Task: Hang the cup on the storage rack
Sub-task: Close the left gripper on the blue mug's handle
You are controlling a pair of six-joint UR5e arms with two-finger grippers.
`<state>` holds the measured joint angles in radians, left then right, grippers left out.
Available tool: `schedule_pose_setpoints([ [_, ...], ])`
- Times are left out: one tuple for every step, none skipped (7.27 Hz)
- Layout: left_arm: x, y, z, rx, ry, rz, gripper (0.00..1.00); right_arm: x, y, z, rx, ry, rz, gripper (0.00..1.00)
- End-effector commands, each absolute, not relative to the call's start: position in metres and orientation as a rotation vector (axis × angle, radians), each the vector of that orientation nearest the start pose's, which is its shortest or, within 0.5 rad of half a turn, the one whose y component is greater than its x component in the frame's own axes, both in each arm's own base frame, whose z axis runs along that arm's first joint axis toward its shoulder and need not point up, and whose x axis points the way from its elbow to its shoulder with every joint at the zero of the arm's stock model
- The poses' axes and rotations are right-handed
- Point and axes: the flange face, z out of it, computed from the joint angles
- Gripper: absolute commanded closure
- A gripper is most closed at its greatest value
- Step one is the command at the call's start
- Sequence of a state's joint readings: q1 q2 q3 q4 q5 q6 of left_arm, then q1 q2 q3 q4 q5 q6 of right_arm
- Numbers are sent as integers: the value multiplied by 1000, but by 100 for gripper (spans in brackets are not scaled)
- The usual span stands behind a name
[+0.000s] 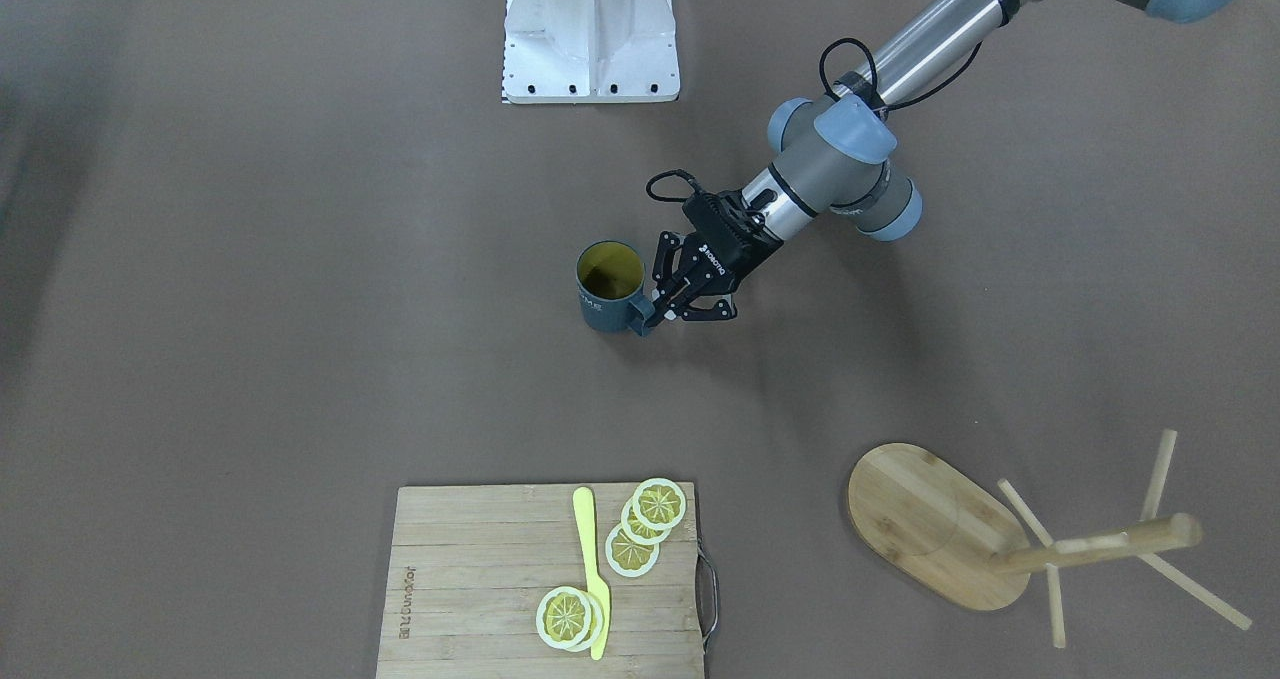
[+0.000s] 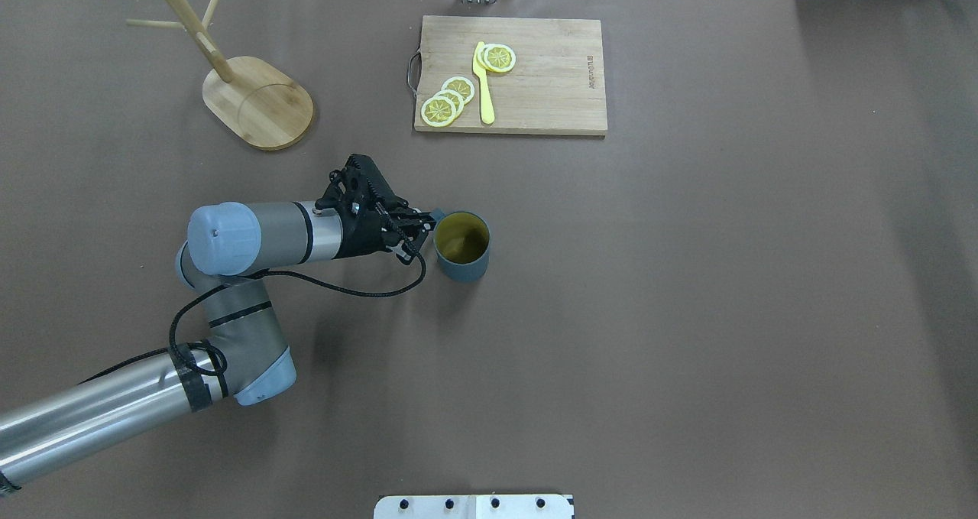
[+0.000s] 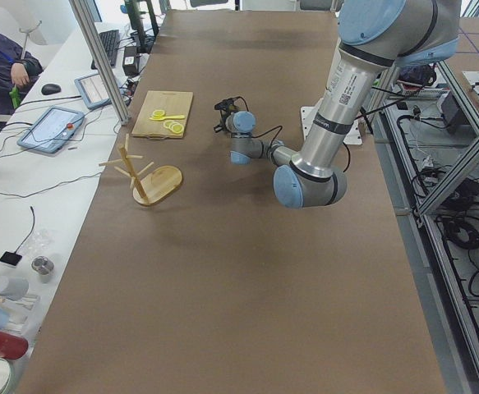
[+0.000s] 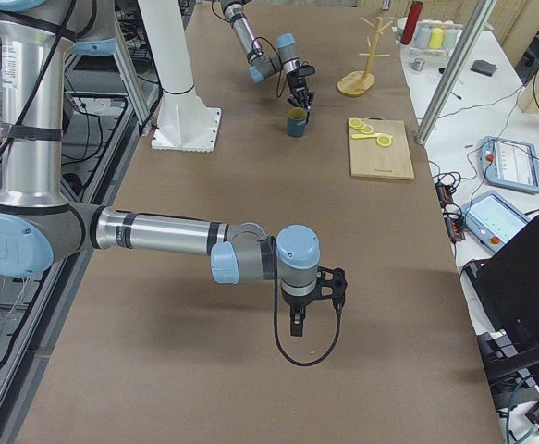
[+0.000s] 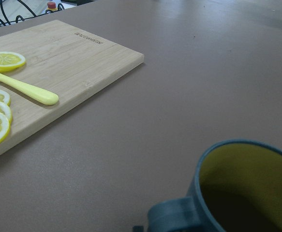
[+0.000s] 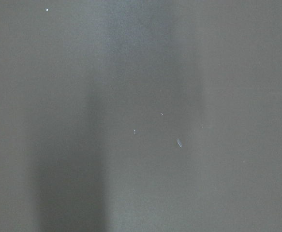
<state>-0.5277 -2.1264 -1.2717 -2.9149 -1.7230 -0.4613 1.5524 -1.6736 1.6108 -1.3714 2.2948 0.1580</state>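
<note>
The dark slate-blue cup [image 1: 606, 289] with a yellow-green inside stands upright on the table near the middle; it also shows in the overhead view [image 2: 461, 245] and the left wrist view [image 5: 247, 188]. My left gripper [image 1: 654, 310] comes in at a slant from above, with its fingertips closed on the cup's loop handle [image 5: 172, 216]. The bamboo storage rack [image 1: 935, 524] stands upright and empty at the far left corner [image 2: 260, 102], well away from the cup. My right gripper [image 4: 297, 319] hangs over bare table far from the cup; I cannot tell whether it is open or shut.
A slatted wooden cutting board [image 2: 512, 76] with lemon slices [image 2: 447, 100] and a yellow knife [image 2: 484, 83] lies at the far edge, beyond the cup. The robot's white base plate [image 1: 590, 29] is on the near side. The right wrist view shows only brown table.
</note>
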Motion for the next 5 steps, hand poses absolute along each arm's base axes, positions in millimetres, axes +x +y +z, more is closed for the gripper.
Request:
schedule_pose_setpoints([
  [543,-454,318,1075,1231,528,100,59,-458,670,66,-732,84,0],
  [542,-455,316,1074,1237,520,100,59,-458,670,66,-732,84,0],
  [538,-457,311,1056,1262,481,100,59,-458,670,67,-732,82,0],
  [533,-461,308,1034,1285,439,100,59,-458,670,67,-732,82,0],
  [528,-466,305,994,1316,376,100,59,-458,670,67,-732,81,0],
])
